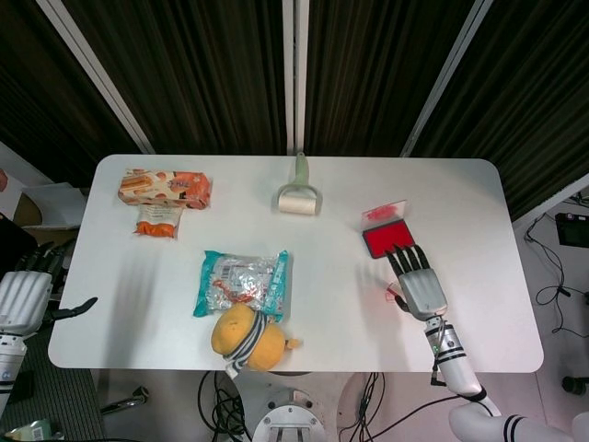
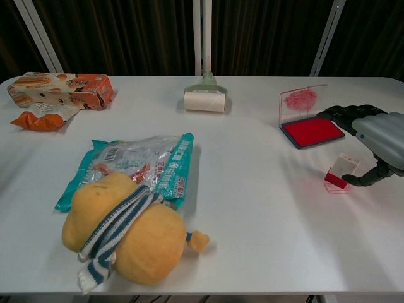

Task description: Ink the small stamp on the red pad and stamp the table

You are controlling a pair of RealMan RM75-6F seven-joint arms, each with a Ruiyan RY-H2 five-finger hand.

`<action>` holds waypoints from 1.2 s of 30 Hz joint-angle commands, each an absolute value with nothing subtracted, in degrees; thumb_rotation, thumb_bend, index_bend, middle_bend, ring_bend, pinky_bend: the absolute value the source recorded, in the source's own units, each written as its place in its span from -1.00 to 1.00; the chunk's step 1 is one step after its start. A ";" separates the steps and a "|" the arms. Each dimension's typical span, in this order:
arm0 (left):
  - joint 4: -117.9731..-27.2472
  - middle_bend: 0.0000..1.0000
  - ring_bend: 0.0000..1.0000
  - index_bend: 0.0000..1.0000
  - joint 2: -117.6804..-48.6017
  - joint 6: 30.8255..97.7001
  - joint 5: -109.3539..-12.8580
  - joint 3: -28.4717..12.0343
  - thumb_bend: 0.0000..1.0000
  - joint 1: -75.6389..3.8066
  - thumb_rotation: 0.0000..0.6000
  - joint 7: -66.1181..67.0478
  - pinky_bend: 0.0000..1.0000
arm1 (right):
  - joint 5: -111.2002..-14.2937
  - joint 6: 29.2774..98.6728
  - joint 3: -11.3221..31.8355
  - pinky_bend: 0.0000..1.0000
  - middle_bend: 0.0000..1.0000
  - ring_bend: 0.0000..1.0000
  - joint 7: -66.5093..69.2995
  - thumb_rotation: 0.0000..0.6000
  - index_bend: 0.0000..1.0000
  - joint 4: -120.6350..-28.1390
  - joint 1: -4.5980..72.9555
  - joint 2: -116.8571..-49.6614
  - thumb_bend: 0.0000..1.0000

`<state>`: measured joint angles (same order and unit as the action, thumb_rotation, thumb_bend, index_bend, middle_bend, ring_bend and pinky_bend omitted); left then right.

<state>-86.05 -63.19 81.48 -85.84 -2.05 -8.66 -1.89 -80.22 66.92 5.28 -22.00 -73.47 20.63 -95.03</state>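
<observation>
Right hand (image 1: 419,285) lies flat over the white tabletop (image 1: 331,203) in the head view, fingers spread and extended toward twelve o'clock, their tips over the near edge of the red pad (image 1: 385,238). It grasps nothing. The small stamp (image 1: 394,295) peeks out at the hand's nine o'clock side, mostly covered. Left hand (image 1: 26,299) hangs off the tabletop's nine o'clock edge, fingers loosely apart and empty. A lint roller (image 1: 298,194) lies at twelve o'clock, a snack packet (image 1: 242,282) and yellow plush toy (image 1: 247,338) toward six.

From the chest view, the right hand (image 2: 372,142) hovers at three o'clock, released, its thumb curling just beside the small stamp (image 2: 341,172), which stands on the tabletop (image 2: 252,189) at six o'clock of the red pad (image 2: 312,131). Whether thumb and stamp touch, I cannot tell.
</observation>
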 commanded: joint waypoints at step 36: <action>-85.53 -0.61 -0.76 -0.82 -63.37 81.92 -85.38 -2.11 -0.76 -8.08 0.11 -2.20 -0.60 | -81.57 68.78 4.10 -1.00 -1.00 -1.00 -18.08 1.00 -1.00 -75.67 21.53 -89.93 -0.79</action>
